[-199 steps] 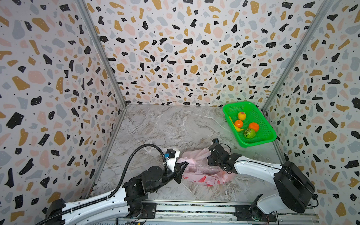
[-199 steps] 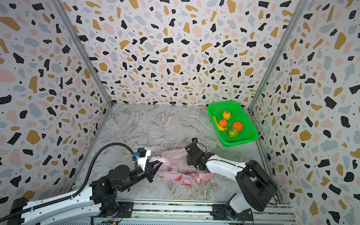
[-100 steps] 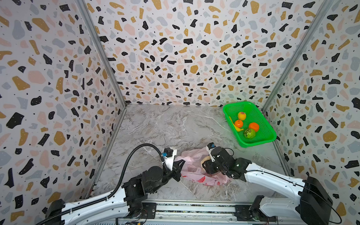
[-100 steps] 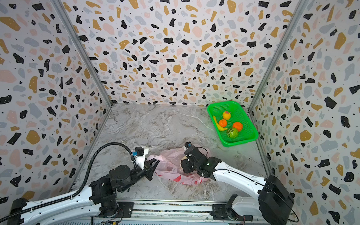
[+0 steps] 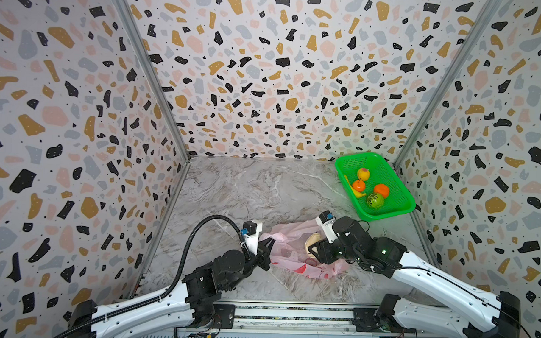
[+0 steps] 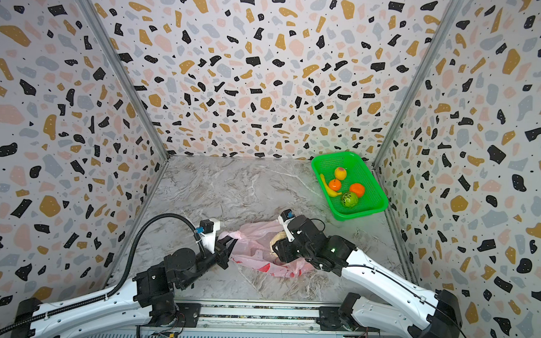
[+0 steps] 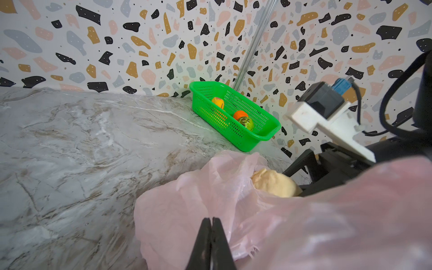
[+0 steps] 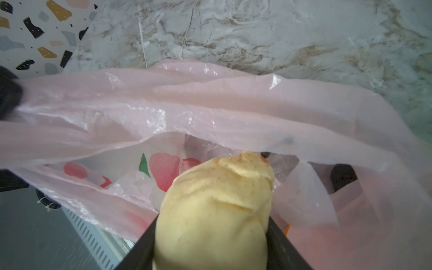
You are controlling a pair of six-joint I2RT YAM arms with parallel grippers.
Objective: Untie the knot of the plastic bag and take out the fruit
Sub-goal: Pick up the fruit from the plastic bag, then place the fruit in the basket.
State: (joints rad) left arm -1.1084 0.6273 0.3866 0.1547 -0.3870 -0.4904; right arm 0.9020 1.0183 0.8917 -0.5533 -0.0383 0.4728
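The plastic bag (image 5: 294, 254) lies low at centre frame on the table (image 5: 246, 190), between the left gripper (image 5: 268, 248) at its left edge and the right gripper (image 5: 314, 247) at its right, which reaches into its mouth around a bumpy fruit (image 5: 312, 239). The basket (image 5: 385, 211), right of centre against the back corner, contains five fruits (image 5: 375, 199).

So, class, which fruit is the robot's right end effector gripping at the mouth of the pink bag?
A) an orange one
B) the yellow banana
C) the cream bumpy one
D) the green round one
C: the right wrist view shows the cream bumpy fruit clamped between the right end effector fingers, partly out of the pink bag.
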